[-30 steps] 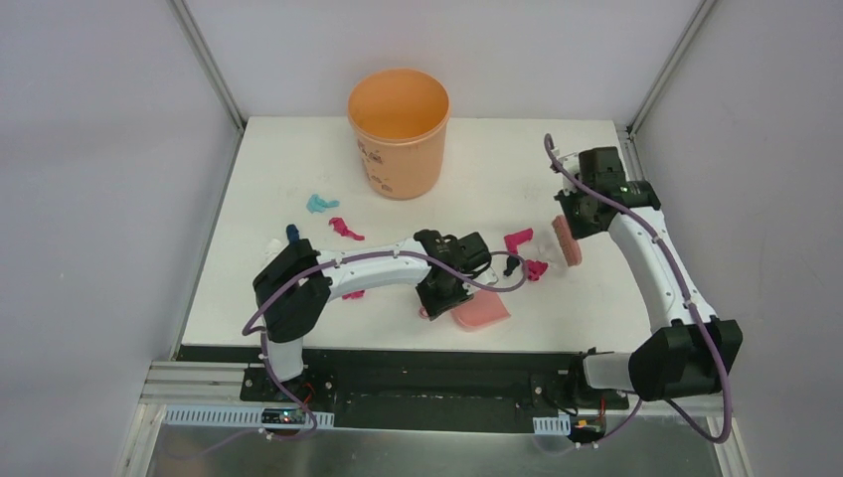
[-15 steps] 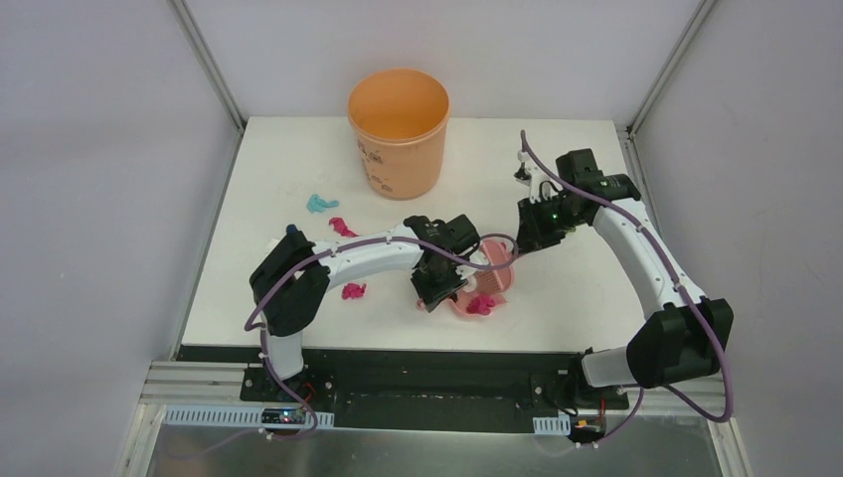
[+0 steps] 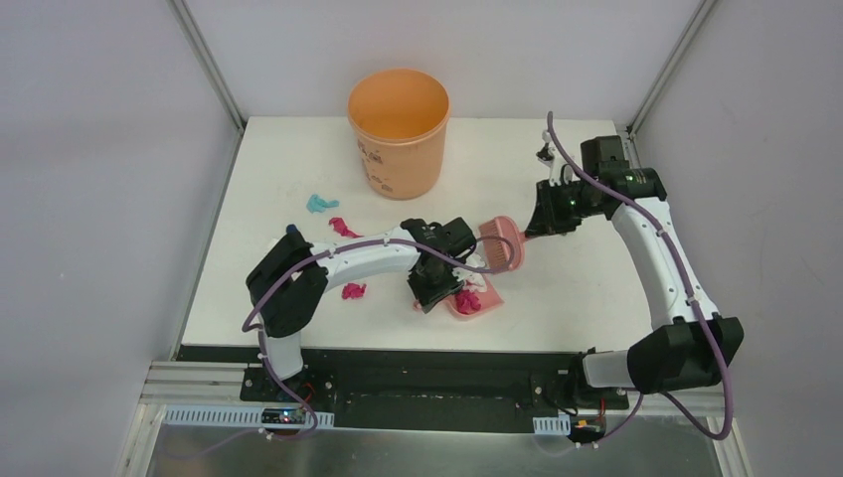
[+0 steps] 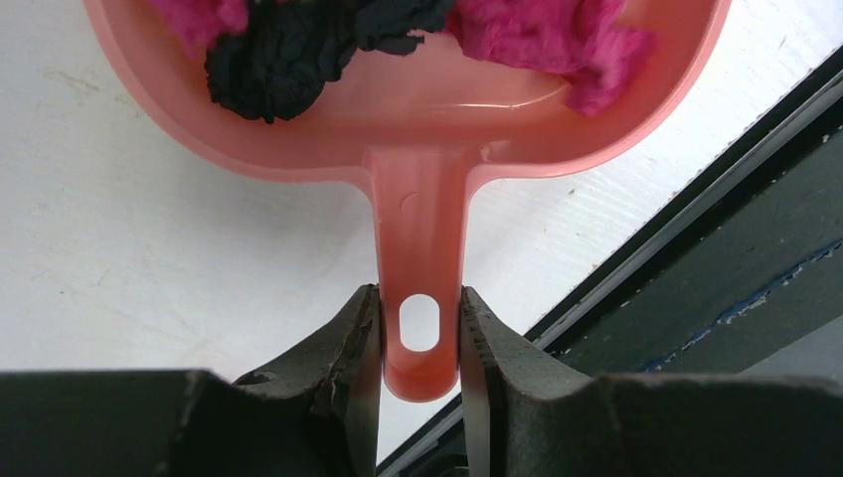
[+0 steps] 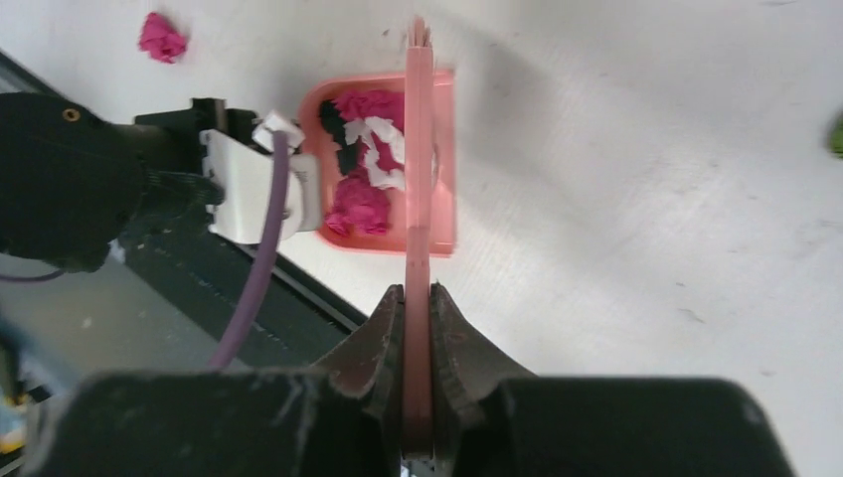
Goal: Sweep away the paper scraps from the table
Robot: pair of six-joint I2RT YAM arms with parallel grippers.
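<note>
My left gripper (image 3: 434, 289) is shut on the handle of the pink dustpan (image 3: 477, 299), which lies flat on the white table (image 3: 567, 288) near its front edge. In the left wrist view the gripper (image 4: 420, 328) pinches the handle of the dustpan (image 4: 418, 139), which holds black (image 4: 283, 50) and magenta scraps (image 4: 547, 35). My right gripper (image 3: 542, 219) is shut on the pink hand brush (image 3: 502, 241), held just above the pan's far side. In the right wrist view the gripper (image 5: 418, 298) clamps the brush (image 5: 419, 149) edge-on over the pan's magenta, black and white scraps (image 5: 358, 204).
An orange bucket (image 3: 399, 129) stands at the back middle. Loose scraps lie on the left of the table: teal (image 3: 318, 204), magenta (image 3: 343, 227), a second magenta one (image 3: 353, 291) and dark blue (image 3: 292, 231). A green scrap (image 5: 838, 134) shows at the right wrist view's edge.
My right arm swept the brush left to the dustpan, pushing the magenta and black scraps into it, then drew back and lifted slightly. The dustpan shifted a little left.
</note>
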